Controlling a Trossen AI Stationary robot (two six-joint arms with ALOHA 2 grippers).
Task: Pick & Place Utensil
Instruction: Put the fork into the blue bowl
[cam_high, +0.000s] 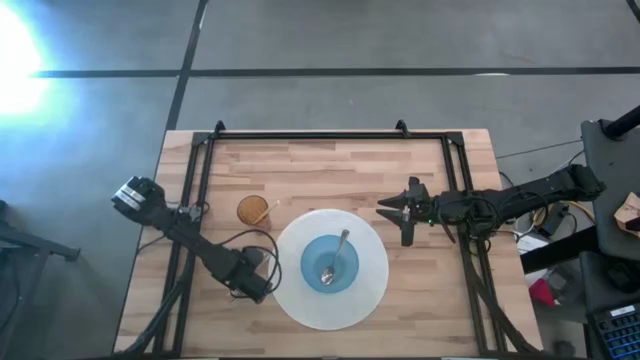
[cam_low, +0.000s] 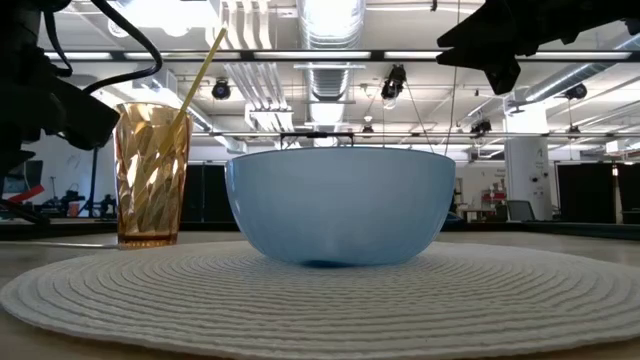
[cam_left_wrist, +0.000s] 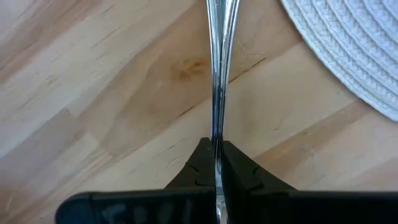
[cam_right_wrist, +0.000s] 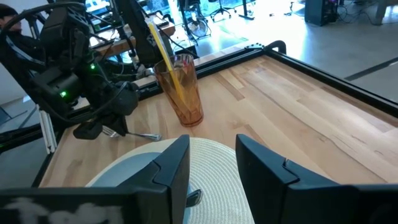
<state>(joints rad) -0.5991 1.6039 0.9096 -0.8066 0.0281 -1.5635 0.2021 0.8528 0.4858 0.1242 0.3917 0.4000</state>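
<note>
White woven placemat (cam_low: 320, 290) lying nearest, carrying blue bowl (cam_high: 329, 264); spoon (cam_high: 334, 257) resting inside, handle leaning toward far rim. Amber glass (cam_high: 253, 210) holding yellow straw (cam_low: 195, 85). Left gripper (cam_high: 262, 284) fingers clamping fork (cam_right_wrist: 127, 133) low over tabletop (cam_high: 330, 170) left of placemat, long axis running along fingers. Right gripper (cam_high: 393, 213) hovering right of placemat, fingers apart.
</note>
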